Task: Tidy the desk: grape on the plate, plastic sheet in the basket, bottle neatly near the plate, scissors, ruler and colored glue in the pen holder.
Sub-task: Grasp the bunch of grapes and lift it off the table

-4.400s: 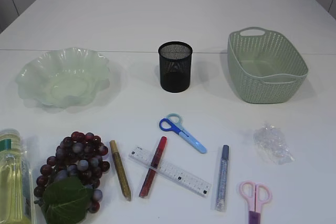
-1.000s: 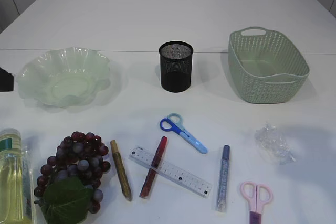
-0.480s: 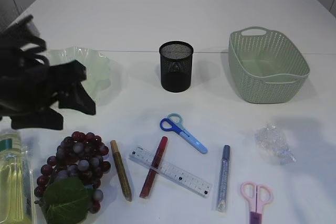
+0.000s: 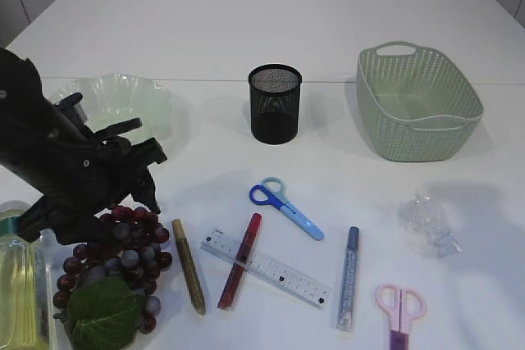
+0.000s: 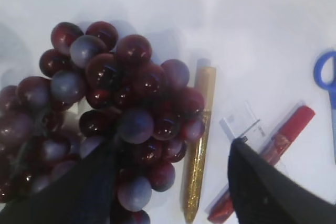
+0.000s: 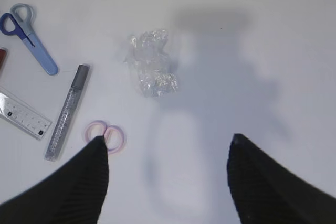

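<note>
L claw [image 5: 173,182] is hanging open just above the grape bunch [image 5: 100,114], gold glue pen [image 5: 198,140] to the right of the grapes; R claw [image 6: 168,182] is hanging open too, plastic sheet [image 6: 152,64] ahead.

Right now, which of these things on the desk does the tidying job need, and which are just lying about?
Part of the job:
grapes
plate
plastic sheet
basket
bottle
blue scissors
pink scissors
ruler
gold glue
red glue
silver glue
pen holder

Just lying about:
nothing; every item has a place.
</note>
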`<action>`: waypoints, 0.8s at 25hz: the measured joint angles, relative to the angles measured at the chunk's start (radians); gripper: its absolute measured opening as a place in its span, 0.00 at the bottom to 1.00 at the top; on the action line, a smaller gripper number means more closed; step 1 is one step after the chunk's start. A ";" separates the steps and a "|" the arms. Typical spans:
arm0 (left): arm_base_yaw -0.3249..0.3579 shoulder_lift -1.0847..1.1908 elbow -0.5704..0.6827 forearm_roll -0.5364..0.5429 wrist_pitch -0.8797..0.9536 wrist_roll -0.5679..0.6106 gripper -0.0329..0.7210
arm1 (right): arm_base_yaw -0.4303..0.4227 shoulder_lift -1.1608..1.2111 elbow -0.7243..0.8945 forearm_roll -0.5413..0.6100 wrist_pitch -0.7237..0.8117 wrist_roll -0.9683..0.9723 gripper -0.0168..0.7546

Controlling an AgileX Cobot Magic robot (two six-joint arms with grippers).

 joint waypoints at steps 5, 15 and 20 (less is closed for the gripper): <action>0.000 0.039 -0.004 0.007 -0.021 -0.066 0.69 | 0.000 0.000 0.000 0.002 0.002 0.000 0.73; 0.000 0.090 -0.004 0.062 -0.056 -0.103 0.71 | 0.000 0.000 0.000 0.002 0.003 -0.002 0.73; 0.000 0.133 -0.006 0.077 -0.093 -0.105 0.77 | 0.000 0.000 0.000 0.002 0.004 -0.002 0.69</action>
